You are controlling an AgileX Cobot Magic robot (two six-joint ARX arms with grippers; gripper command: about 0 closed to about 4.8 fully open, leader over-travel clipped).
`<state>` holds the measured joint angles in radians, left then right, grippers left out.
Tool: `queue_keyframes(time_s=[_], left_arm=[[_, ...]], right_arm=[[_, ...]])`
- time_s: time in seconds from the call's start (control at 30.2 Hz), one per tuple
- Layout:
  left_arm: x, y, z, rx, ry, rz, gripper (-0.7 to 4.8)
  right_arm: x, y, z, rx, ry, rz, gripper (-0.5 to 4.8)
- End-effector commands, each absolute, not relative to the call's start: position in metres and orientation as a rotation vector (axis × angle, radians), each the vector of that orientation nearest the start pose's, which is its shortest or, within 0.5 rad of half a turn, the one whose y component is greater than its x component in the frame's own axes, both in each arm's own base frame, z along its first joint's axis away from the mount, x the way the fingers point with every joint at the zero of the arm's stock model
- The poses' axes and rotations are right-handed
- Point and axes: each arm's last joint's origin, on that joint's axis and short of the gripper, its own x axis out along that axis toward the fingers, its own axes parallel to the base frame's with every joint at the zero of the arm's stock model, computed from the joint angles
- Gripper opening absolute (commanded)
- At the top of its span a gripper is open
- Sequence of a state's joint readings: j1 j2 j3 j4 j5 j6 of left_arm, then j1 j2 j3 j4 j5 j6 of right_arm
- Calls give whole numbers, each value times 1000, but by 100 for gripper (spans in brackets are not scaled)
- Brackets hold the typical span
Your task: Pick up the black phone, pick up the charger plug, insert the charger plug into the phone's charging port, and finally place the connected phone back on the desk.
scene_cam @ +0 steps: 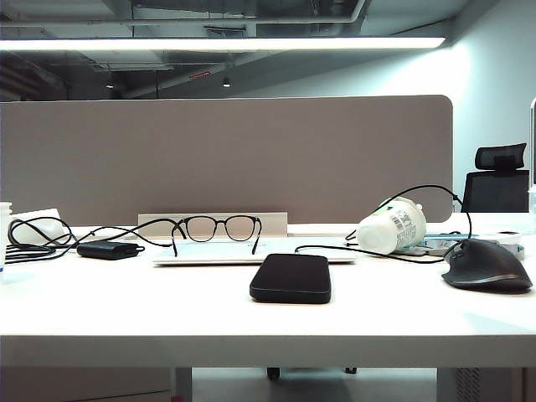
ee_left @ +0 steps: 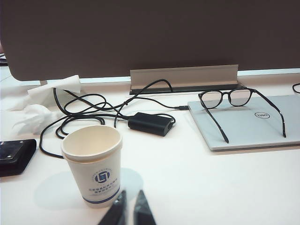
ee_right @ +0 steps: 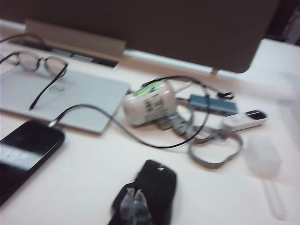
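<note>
- The right gripper (ee_right: 134,202) has its fingers pressed together on nothing and hangs above the black mouse (ee_right: 150,187).
- Out from it, the black phone (ee_right: 23,152) lies flat on the desk (ee_right: 103,173), off to the side of the fingertips toward the closed laptop (ee_right: 65,101). A thin black cable (ee_right: 140,139) meets the phone's far short edge, so the plug looks already seated there, though blur hides the joint.
- In the exterior view the phone (scene_cam: 291,277) lies centrally, its long axis running away from the front edge.
- The left gripper (ee_left: 127,212) is closed and empty, just in front of a paper cup (ee_left: 93,171); no phone shows in its view.
- Judged so, the right arm is nearer.
</note>
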<state>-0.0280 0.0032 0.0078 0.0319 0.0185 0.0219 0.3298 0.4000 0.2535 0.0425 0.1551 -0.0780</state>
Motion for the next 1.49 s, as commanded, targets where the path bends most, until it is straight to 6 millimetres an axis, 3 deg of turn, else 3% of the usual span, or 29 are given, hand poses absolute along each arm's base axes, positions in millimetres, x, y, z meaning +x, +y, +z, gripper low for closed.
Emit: queue_keyframes(time_s=[0.03, 0.23, 0.4, 0.73, 0.93, 1.49], left_arm=[[97, -3, 170, 18, -43, -49, 28], [97, -3, 169, 18, -43, -48, 28], [97, -3, 170, 18, -43, -48, 28], [97, -3, 169, 18, -43, -48, 28], [97, -3, 169, 18, -43, -48, 28], [97, -3, 169, 18, -43, -48, 28]], right_arm=[[107, 22, 210, -82, 8, 84, -1], [96, 2, 187, -70, -75, -91, -1], [97, 1, 167, -71, -19, -101, -1], [97, 5, 165, -73, 2, -6, -1], [97, 5, 165, 23, 1, -8, -1], [97, 5, 165, 23, 1, -8, -1]])
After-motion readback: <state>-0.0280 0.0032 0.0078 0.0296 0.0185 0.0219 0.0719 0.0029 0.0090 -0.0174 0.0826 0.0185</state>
